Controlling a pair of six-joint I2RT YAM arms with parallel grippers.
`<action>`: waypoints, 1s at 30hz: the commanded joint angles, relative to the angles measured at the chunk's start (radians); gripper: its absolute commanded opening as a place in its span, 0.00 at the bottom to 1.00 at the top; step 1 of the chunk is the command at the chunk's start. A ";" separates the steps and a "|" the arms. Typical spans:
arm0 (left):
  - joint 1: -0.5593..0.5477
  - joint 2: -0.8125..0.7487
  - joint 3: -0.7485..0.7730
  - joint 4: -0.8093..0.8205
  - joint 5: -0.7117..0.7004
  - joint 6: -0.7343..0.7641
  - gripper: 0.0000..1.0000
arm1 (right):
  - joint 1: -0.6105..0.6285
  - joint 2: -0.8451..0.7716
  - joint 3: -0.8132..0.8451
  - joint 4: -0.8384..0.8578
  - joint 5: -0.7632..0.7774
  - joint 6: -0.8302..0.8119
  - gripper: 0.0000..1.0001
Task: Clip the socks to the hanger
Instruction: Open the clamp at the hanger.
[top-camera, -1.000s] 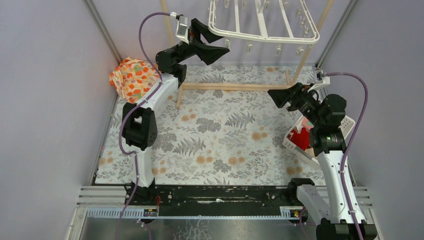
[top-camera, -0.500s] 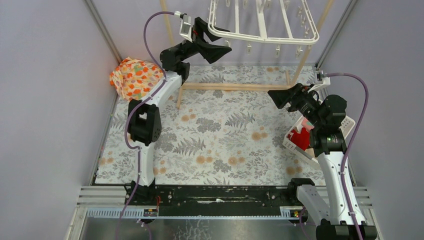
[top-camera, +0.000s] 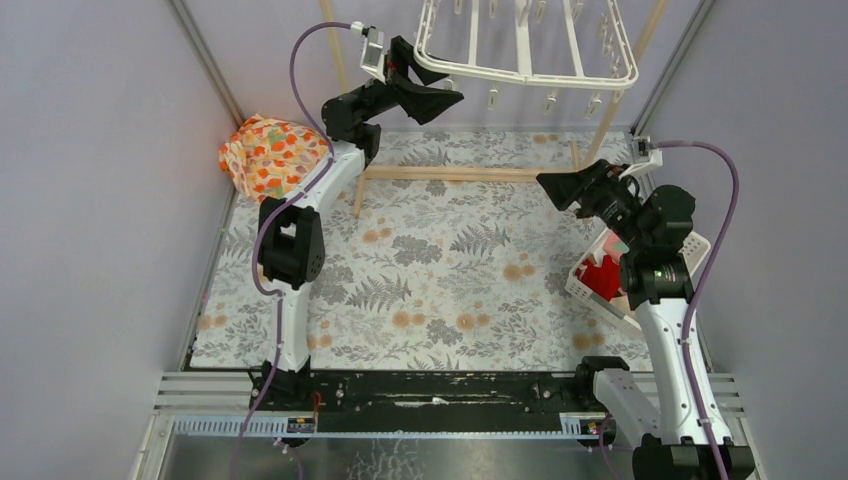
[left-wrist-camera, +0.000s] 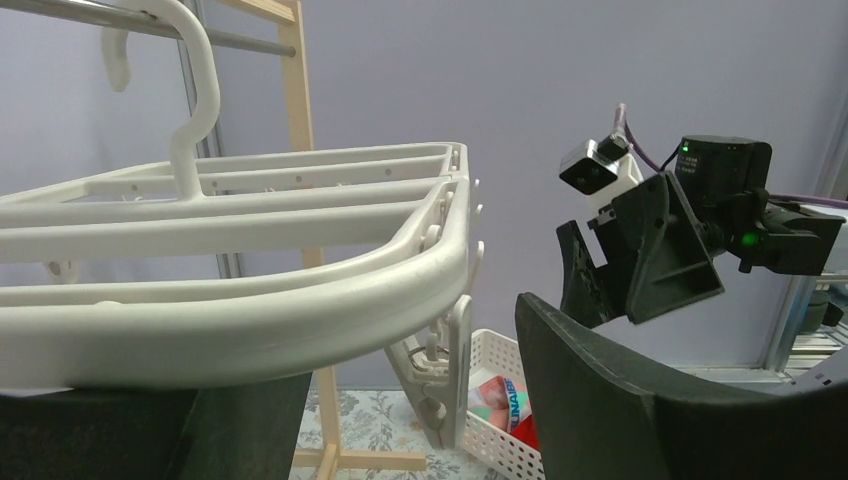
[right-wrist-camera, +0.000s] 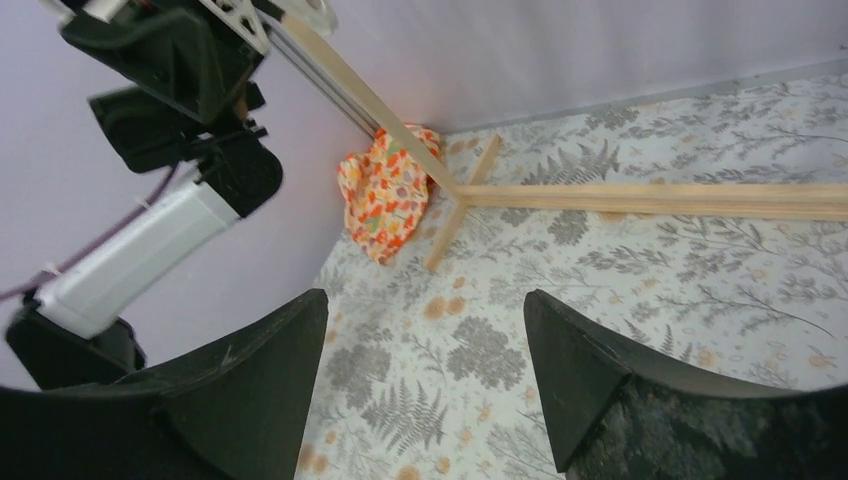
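The white hanger (top-camera: 530, 75) hangs at the top centre, with clips along its rim. My left gripper (top-camera: 445, 82) is open at the hanger's front left corner. In the left wrist view the rim (left-wrist-camera: 300, 320) runs just above my left gripper (left-wrist-camera: 400, 400), and one clip (left-wrist-camera: 450, 370) dangles between the fingers. A red sock (top-camera: 603, 275) lies in the white basket (top-camera: 690, 250). A pink and teal sock (left-wrist-camera: 500, 398) shows there too. The tan and brown sock is partly in view. My right gripper (top-camera: 548, 192) is open and empty above the table, left of the basket, and holds nothing in its wrist view (right-wrist-camera: 425, 310).
An orange-flowered cloth bundle (top-camera: 270, 155) lies at the back left corner and shows in the right wrist view (right-wrist-camera: 385, 190). The wooden stand's foot bar (top-camera: 470, 172) lies across the back of the floral table cover. Walls close in on both sides.
My left gripper has moved up and to the right, closer around the hanger's corner. The hanger has barely moved. The right arm has barely moved.
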 joint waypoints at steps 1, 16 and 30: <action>0.004 -0.024 -0.004 0.018 0.020 0.010 0.77 | 0.003 0.028 0.137 0.143 0.031 0.205 0.81; 0.004 -0.042 -0.060 0.042 0.016 0.010 0.80 | 0.040 0.343 0.447 0.238 0.212 0.647 0.77; 0.004 -0.068 -0.097 0.051 0.035 0.016 0.81 | 0.183 0.475 0.546 0.257 0.314 0.653 0.72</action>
